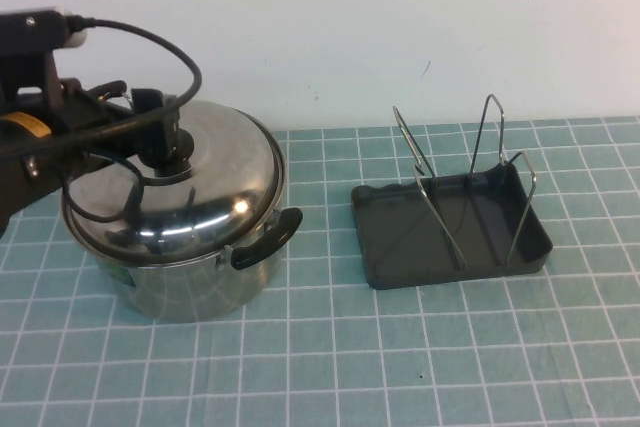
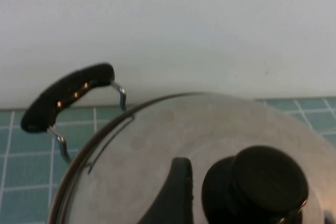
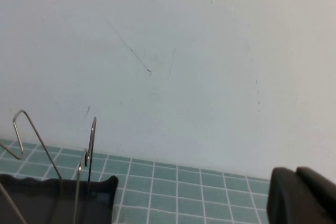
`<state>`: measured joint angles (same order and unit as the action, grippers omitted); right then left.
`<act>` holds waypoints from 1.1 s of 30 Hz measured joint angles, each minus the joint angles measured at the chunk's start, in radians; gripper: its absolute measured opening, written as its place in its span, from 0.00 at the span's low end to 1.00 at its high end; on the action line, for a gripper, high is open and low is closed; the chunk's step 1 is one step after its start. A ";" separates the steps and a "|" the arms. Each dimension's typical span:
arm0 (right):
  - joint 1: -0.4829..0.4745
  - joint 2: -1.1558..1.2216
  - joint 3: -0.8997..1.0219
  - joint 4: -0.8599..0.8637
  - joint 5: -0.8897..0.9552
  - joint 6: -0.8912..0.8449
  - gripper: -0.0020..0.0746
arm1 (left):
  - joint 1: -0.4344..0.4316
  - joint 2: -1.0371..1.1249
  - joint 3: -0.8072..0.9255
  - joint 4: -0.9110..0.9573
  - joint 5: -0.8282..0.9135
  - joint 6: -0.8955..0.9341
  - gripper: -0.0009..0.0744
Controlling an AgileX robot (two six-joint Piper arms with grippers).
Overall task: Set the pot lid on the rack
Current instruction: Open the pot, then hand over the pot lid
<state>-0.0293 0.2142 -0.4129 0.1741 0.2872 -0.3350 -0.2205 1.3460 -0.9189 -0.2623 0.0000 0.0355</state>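
Domed, shiny stainless-steel pot lid (image 1: 200, 182) sits on the steel pot (image 1: 180, 282). Left claw (image 1: 165, 147), fingers apart, flanks its black round knob (image 2: 262, 184), the best hold: rigid, slippery. Right claw (image 3: 302, 195) closed, beyond the dark grey wire-loop rack (image 1: 450, 222).

Rack (image 3: 58, 200): dark grey tray, only one end in view, at frame edge.
Wire loops (image 3: 90, 150): thin metal, upright on rack; one leans, others approx. vertical.
Mat (image 3: 178, 179): teal w/ white grid, runs under rack to wall.
Wall (image 3: 173, 61): white, faint hairline marks & specks.
Right gripper (image 3: 302, 198): black part at corner, well apart from rack; fingers closed.
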 joint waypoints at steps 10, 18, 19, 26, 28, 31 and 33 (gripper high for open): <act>0.000 0.000 0.000 0.019 0.000 0.000 0.02 | -0.028 0.130 0.000 0.015 -0.025 0.044 0.93; 0.000 0.000 0.000 0.019 0.000 0.000 0.02 | -0.079 0.172 -0.002 0.019 -0.119 0.108 0.60; 0.000 0.000 0.000 0.019 0.000 0.000 0.02 | -0.081 0.172 -0.002 0.019 -0.119 0.113 0.61; 0.000 0.000 0.000 0.019 0.000 0.000 0.02 | -0.085 0.175 -0.002 0.019 -0.142 0.119 0.61; 0.000 0.000 0.000 0.022 -0.002 0.000 0.02 | -0.085 0.175 -0.002 0.019 -0.156 0.119 0.61; 0.000 0.000 -0.008 0.063 -0.004 -0.004 0.02 | -0.086 0.153 0.000 0.019 -0.199 0.110 0.61; 0.000 0.004 -0.029 0.120 0.020 -0.025 0.02 | -0.089 0.120 0.000 0.017 -0.258 0.068 0.51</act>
<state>-0.0293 0.2179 -0.4421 0.2941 0.3069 -0.3599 -0.3093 1.4660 -0.9190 -0.2453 -0.2576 0.1034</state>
